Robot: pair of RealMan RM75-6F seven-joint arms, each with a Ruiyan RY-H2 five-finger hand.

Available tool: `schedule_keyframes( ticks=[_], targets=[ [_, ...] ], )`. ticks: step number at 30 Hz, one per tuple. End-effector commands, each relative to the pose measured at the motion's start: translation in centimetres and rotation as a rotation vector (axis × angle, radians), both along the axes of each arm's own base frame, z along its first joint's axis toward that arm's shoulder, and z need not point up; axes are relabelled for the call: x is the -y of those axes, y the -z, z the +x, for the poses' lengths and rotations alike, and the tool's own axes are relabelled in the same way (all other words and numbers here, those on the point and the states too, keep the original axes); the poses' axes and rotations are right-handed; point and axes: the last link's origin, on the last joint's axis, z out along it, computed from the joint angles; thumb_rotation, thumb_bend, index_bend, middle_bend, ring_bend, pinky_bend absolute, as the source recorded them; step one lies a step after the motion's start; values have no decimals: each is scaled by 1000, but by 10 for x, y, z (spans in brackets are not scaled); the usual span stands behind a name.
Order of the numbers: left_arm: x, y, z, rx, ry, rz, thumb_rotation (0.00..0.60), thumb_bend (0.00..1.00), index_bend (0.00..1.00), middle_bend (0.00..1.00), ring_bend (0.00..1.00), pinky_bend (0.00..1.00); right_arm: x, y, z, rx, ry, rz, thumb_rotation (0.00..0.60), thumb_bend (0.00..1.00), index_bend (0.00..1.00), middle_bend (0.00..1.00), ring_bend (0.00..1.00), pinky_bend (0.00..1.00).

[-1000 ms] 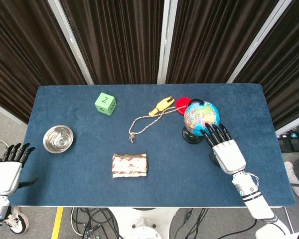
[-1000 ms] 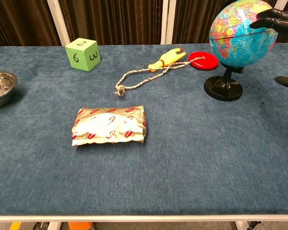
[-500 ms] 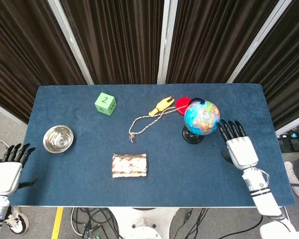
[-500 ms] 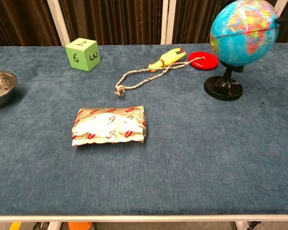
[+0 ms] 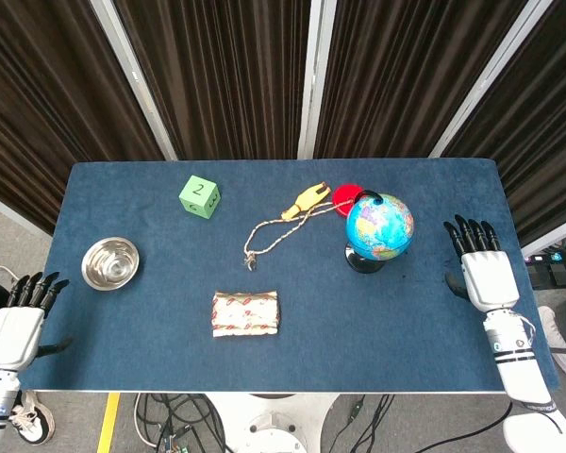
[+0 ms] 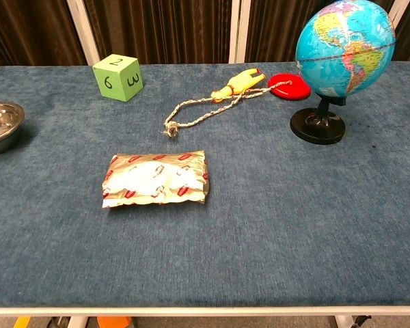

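Globe (image 5: 380, 226) upright, well left of the empty, spread right hand (image 5: 481, 269).

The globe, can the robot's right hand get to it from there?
Probably yes. The right hand is open beside the globe, apart from it, with only bare blue table between them. Nothing blocks the way.

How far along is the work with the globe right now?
The globe stands upright on its black base, untouched. The right hand is open above the table's right edge, apart from the globe. The left hand is open off the left edge, near the steel bowl. Nothing is in hand; nothing visibly remains.
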Motion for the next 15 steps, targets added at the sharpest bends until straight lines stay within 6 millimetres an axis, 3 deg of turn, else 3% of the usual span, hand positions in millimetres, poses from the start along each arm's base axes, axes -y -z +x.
schedule_keyframes(
  ticks=[1, 8, 15],
  targets=[
    [0, 0, 0, 0, 0, 0, 600, 0, 143, 84, 0, 45, -7, 2, 14, 14, -83, -1, 600, 232, 0, 0, 0, 0],
    [0, -1, 0, 2, 2, 3, 600, 0, 143, 84, 0, 45, -27, 13, 47, 26, -268, 30, 600, 245, 0, 0, 0, 0],
    [1, -1, -1, 6, 0, 4, 600, 0, 143, 84, 0, 45, -33, 31, 64, 3, -329, 113, 600, 253, 0, 0, 0, 0]
  ],
)
